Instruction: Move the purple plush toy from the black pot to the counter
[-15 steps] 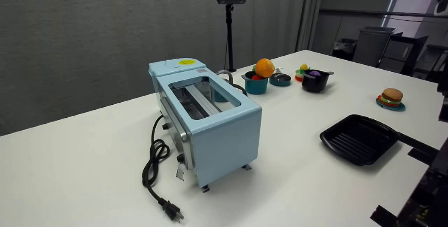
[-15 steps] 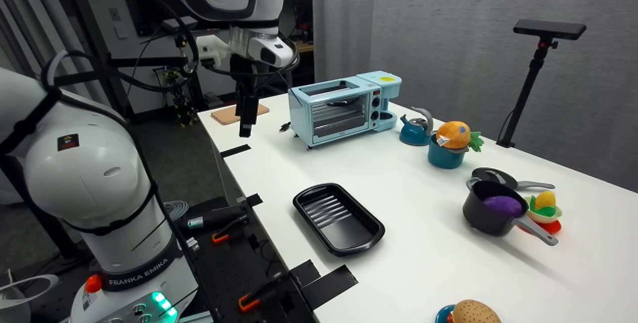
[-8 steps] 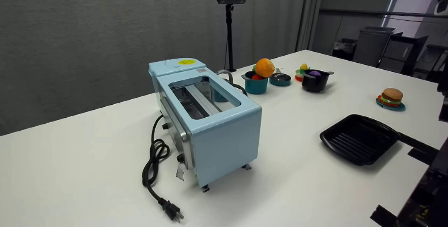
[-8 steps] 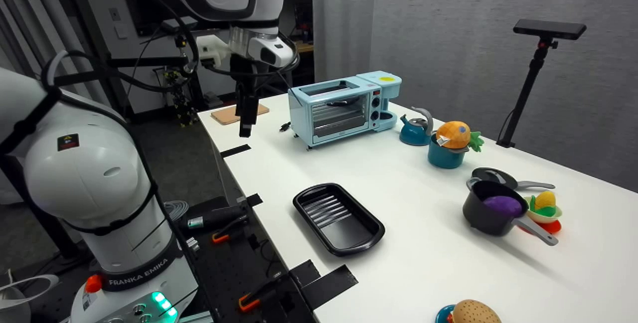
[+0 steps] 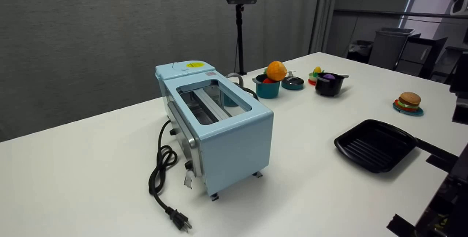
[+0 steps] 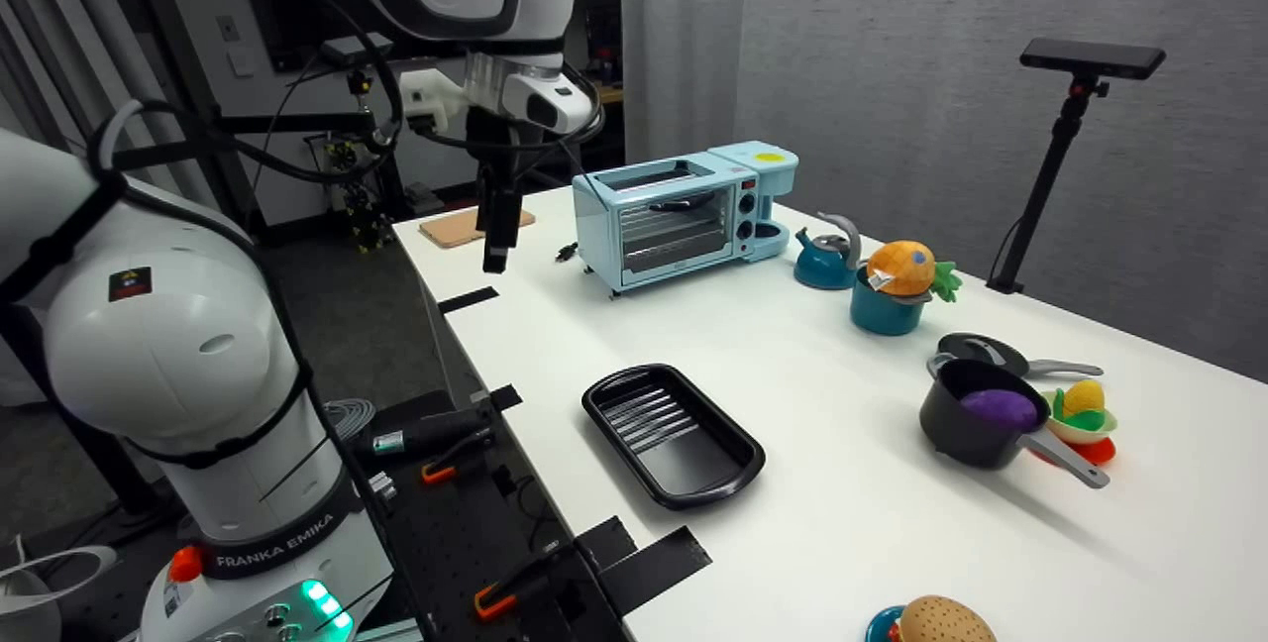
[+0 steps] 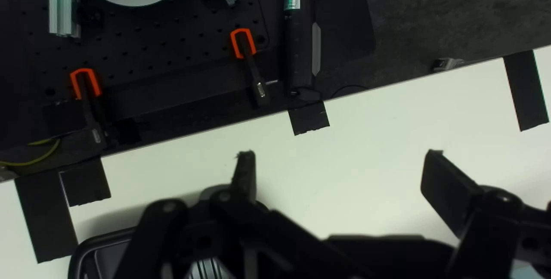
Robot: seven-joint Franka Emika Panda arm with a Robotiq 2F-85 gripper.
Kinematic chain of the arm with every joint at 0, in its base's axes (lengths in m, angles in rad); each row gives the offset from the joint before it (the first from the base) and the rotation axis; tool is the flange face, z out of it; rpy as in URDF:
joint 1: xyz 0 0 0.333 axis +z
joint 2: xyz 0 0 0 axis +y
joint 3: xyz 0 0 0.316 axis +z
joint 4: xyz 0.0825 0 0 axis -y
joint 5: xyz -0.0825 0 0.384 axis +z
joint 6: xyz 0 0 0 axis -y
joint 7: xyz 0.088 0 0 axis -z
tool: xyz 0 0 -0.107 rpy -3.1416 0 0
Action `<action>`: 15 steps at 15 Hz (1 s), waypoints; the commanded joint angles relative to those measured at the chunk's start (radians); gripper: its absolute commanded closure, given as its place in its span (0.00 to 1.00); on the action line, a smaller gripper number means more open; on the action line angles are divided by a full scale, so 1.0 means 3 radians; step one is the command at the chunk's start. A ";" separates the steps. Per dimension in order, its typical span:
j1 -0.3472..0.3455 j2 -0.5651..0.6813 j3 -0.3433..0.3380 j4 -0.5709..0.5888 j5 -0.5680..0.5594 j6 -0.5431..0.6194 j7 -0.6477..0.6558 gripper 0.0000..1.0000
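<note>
There sits the purple plush toy [image 6: 1001, 408], down inside the black pot [image 6: 963, 440], and the gripper [image 7: 340, 153] hangs well apart from that pot, spread wide with nothing in its grasp! The toy looks soft and most likely light, so it should squash under a modest squeeze and hardly risk breaking. The best hold is probably its rounded middle, from above, inside the pot, then out onto the counter [image 6: 822, 498] beside it.
</note>
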 commanded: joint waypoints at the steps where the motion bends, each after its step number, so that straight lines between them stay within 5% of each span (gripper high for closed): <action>1: -0.0142 0.0197 -0.0020 0.0217 -0.0117 -0.0003 -0.0038 0.00; 15: -0.0443 0.1605 -0.0286 0.1309 -0.0504 0.0625 -0.0027 0.00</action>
